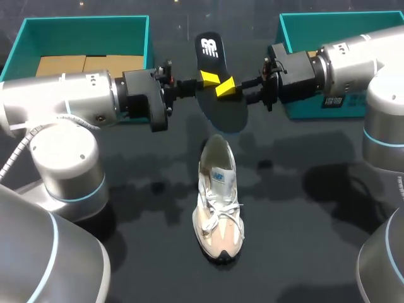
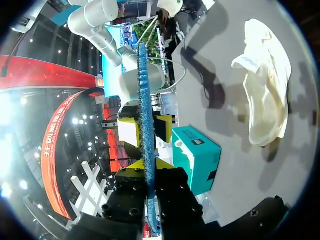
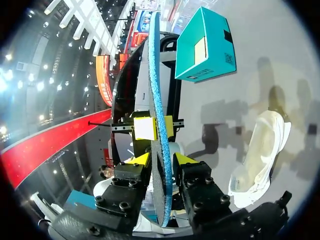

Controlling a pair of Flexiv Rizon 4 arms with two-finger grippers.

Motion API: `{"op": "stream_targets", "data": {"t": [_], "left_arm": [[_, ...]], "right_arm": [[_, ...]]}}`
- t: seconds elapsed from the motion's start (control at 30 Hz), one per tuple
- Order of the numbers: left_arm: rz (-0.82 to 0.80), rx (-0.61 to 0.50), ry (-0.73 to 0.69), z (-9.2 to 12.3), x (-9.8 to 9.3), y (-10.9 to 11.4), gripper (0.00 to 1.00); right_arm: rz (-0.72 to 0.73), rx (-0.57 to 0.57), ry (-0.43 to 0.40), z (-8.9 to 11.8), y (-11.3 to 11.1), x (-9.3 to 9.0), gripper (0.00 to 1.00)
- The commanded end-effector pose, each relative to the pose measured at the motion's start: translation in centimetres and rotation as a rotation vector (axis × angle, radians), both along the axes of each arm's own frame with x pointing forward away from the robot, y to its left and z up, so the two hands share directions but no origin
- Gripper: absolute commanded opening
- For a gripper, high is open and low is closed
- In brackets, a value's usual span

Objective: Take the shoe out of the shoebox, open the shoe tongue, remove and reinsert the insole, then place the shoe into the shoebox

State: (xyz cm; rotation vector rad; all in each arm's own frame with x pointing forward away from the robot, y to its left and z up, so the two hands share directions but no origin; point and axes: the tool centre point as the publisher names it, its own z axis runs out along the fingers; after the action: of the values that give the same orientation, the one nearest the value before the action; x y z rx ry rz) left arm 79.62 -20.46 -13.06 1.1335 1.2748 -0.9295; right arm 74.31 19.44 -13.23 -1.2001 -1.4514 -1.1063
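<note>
A: Insole (image 1: pixel 226 113) is pinched mid-air by left gripper (image 1: pixel 207 79) & right gripper (image 1: pixel 226 88), jaws narrow on it; shoe (image 1: pixel 219 202) lies on table (image 1: pixel 303 252) below.
B: Risk: if it's pulled unevenly btwn grips, insole gets bent or dropped beside shoe.

**Robotics Workstation**

It looked like a robotics workstation: the left arm (image 1: pixel 63 101) and the right arm (image 1: pixel 353 63), both industrial, stood at a dark table (image 1: pixel 303 252) that held a shoe (image 1: pixel 218 202) and 2 teal boxes, the left shoebox (image 1: pixel 85 20) and the right shoebox (image 1: pixel 303 31).
</note>
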Motion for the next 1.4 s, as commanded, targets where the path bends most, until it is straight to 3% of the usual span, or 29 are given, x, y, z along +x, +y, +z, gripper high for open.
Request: {"op": "stream_targets", "data": {"t": [0.03, 0.23, 0.3, 0.37, 0.57, 0.6, 0.63, 0.67, 0.7, 1.0, 1.3, 1.4], "left_arm": [[0.004, -0.003, -0.004, -0.1, 0.0, -0.2, 0.00], [0.002, -0.010, -0.005, 0.1, -0.1, -0.4, 0.00], [0.000, -0.014, -0.005, 0.1, -0.2, -0.5, 0.00], [-0.002, -0.017, -0.006, 0.2, -0.2, -0.6, 0.00], [-0.004, -0.016, -0.004, 0.1, -0.3, -0.5, 0.00], [0.000, -0.011, 0.001, 0.1, -0.3, -0.5, 0.08], [0.003, -0.008, 0.006, 0.0, -0.3, -0.3, 0.41], [0.006, -0.004, 0.009, 0.0, -0.4, -0.2, 0.89], [0.017, 0.003, 0.013, 0.1, -0.4, 0.0, 1.00], [0.039, 0.056, 0.037, 1.1, -1.7, 3.0, 1.00], [0.032, 0.130, 0.202, 2.0, -2.5, 6.3, 1.00], [0.030, 0.137, 0.174, 2.3, -2.7, 6.7, 1.00]], "right_arm": [[0.001, -0.001, 0.001, -0.1, 0.4, 0.1, 0.27], [0.000, 0.002, 0.002, -0.2, 0.5, 0.1, 0.27], [-0.001, 0.001, 0.003, -0.2, 0.5, 0.1, 0.21], [-0.005, 0.000, 0.003, -0.2, 0.5, 0.1, 0.02], [-0.018, -0.002, -0.002, -0.2, 0.5, 0.0, 0.00], [-0.019, -0.003, -0.005, -0.2, 0.4, 0.0, 0.00], [-0.021, -0.003, -0.007, -0.2, 0.4, 0.0, 0.00], [-0.023, -0.003, -0.009, -0.2, 0.3, 0.0, 0.00], [-0.024, -0.003, -0.012, -0.2, 0.2, 0.0, 0.00], [-0.024, 0.009, -0.033, -0.8, -1.5, 0.7, 0.00], [0.032, 0.037, -0.031, -1.2, -2.2, 2.1, 0.00], [0.033, 0.046, -0.011, -1.4, -2.4, 2.4, 0.00]]}}
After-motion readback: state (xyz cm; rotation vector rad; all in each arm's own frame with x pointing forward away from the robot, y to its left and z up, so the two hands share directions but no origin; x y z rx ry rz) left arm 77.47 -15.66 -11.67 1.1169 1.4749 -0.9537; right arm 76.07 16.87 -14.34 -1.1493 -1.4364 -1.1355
